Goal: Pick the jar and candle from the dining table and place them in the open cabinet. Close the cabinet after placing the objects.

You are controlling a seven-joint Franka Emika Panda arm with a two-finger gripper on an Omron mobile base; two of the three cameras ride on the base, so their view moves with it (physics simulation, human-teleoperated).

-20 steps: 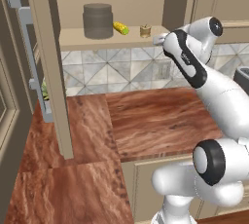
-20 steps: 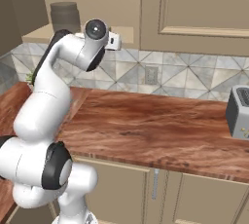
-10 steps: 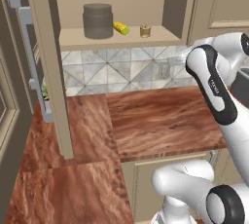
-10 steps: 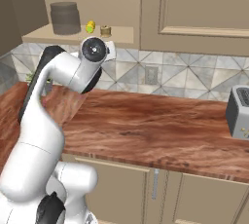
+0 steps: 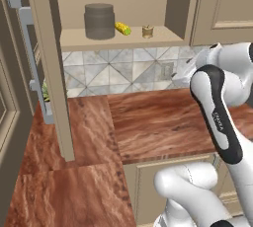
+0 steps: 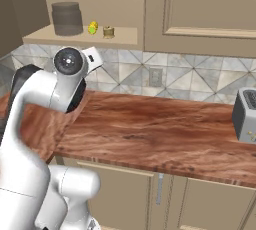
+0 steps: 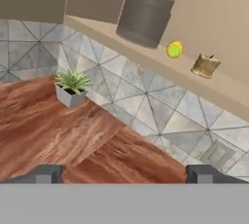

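Change since 1 s ago: arm pulled back and down from the shelf; jar, candle did not move.
Left base view: jar [image 5: 99, 21] and candle [image 5: 147, 31] stand on the cabinet [image 5: 118, 37] shelf, yellow-green object [image 5: 122, 28] between them. Cabinet door [image 5: 48, 63] stands open w/ its handle [image 5: 30, 58] toward us.
Right base view: same trio on shelf; toaster [image 6: 245, 115] far right on the counter [image 6: 150, 129].
Hand view: gripper [image 7: 125, 173] jaws spread wide, nothing between; small plant [image 7: 71, 87] below the shelf.
Step, we judge: close the door. We should swing around to its outer face and push near the handle edge, slowly, w/o hitting the plant.
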